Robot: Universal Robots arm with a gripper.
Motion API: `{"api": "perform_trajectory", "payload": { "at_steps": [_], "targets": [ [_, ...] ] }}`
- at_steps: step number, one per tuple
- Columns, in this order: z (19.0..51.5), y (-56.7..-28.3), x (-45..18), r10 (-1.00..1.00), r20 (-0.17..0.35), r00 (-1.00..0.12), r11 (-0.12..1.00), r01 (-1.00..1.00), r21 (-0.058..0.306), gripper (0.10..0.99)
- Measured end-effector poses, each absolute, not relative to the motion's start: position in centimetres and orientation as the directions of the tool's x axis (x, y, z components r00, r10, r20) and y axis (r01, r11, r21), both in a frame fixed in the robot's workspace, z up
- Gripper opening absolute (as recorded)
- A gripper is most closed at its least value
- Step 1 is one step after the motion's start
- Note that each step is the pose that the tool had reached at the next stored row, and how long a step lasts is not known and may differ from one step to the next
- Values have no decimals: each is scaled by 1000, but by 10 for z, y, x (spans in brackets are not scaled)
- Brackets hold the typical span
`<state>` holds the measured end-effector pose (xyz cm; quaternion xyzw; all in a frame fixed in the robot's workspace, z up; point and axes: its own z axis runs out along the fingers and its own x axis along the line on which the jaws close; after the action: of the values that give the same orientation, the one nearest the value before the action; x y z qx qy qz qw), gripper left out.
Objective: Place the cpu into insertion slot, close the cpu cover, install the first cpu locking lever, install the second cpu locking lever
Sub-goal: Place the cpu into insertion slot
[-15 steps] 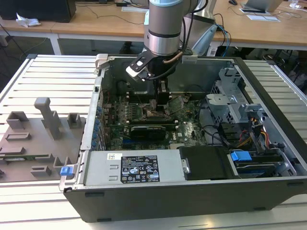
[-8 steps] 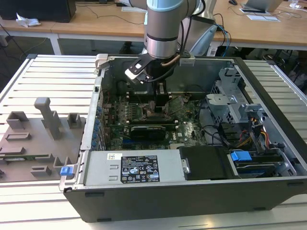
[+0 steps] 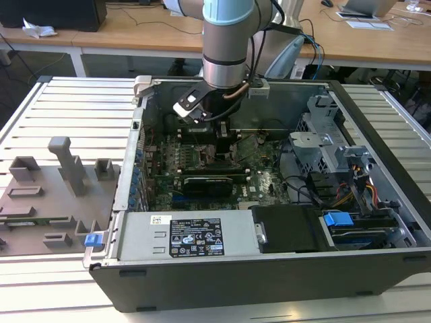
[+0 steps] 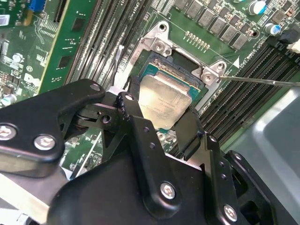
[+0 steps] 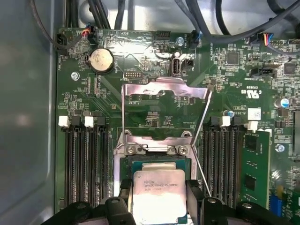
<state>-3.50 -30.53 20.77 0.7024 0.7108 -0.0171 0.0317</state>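
The gripper point(image 5: 159, 201) pinches the cpu point(image 5: 158, 185) by two edges over the insertion slot point(image 5: 159, 159). Best kept level, corners square to the rim.

cpu point(image 5: 158, 190) between fingers point(image 5: 193, 197) over insertion slot point(image 5: 159, 159) | cpu cover point(image 5: 164, 91) open at its edge | memory slots point(image 5: 84, 164) flanking

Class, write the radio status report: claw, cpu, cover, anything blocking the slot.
Claw shut on the cpu, fingers on opposite edges. Cpu over the insertion slot; seated or not, cannot tell. Cpu cover swung up, off the slot.
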Motion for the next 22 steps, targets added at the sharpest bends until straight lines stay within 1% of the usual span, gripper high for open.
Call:
{"api": "perform_trajectory", "payload": {
  "at_steps": [10, 20, 22],
  "targets": [
    [199, -304, -36, 998, -69, -5, 6, 1000, 20, 541],
    [197, -304, -35, 998, -69, -4, 5, 1000, 20, 541],
    [196, -303, -35, 998, -68, -4, 5, 1000, 21, 553]
  ]
}}
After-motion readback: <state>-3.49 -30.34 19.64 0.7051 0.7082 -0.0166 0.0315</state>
